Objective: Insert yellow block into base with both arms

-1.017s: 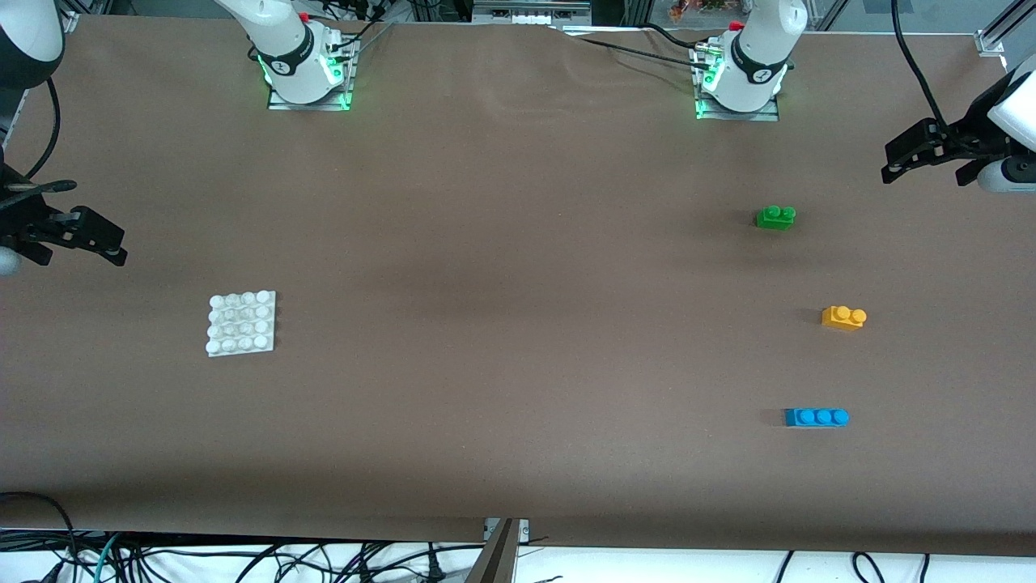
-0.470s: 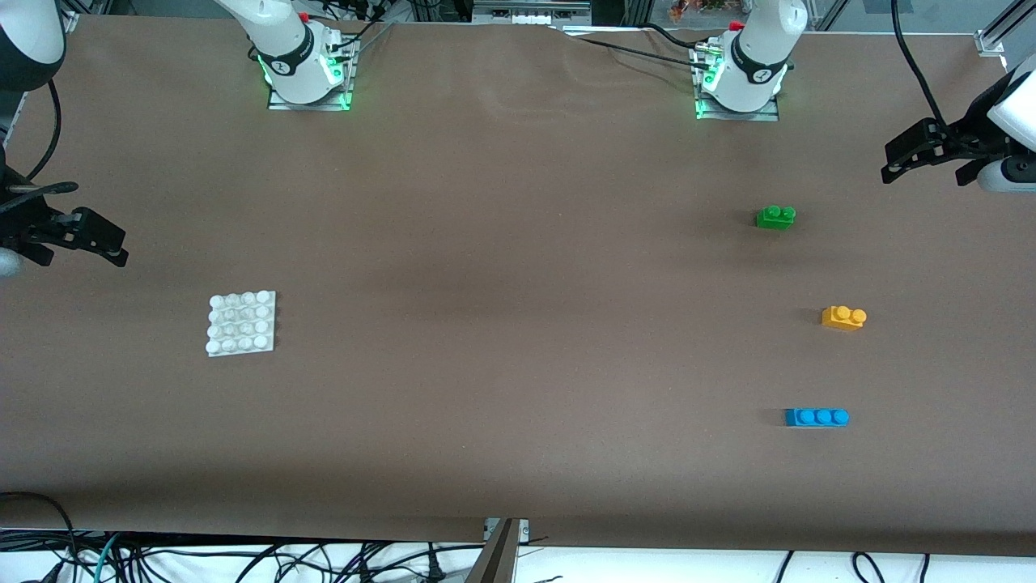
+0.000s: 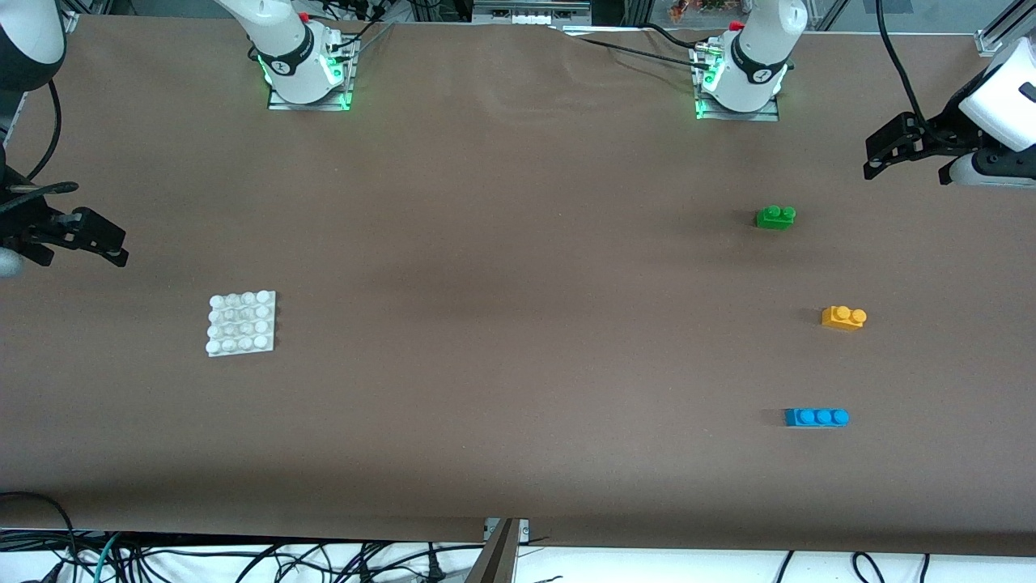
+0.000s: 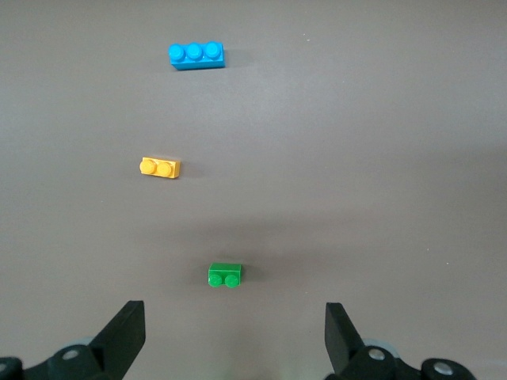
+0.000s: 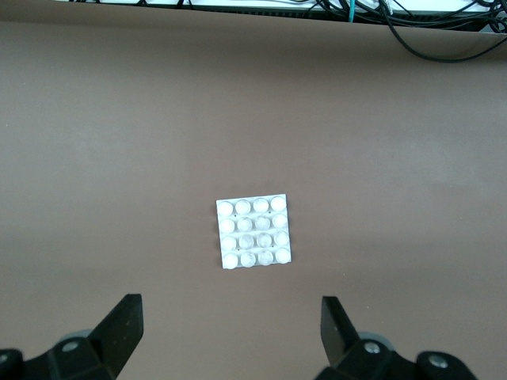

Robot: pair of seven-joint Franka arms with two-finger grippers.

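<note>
Left gripper open; yellow block well apart

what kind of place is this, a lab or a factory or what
Most likely a robotics research lab. Two bench-mounted arms stand at a paper-covered table, toy pieces are laid out on it, a yellow block and a white studded base, and loose cables trail along the table's edge.

Left arm runs off the front view's edge past the yellow block; only its mounted base, wrist and gripper show. Right arm likewise cut at the edge, up-table from the base. Both wrist views crop the gripper bodies, only the fingers showing. Cables under the table edge are cropped.
</note>
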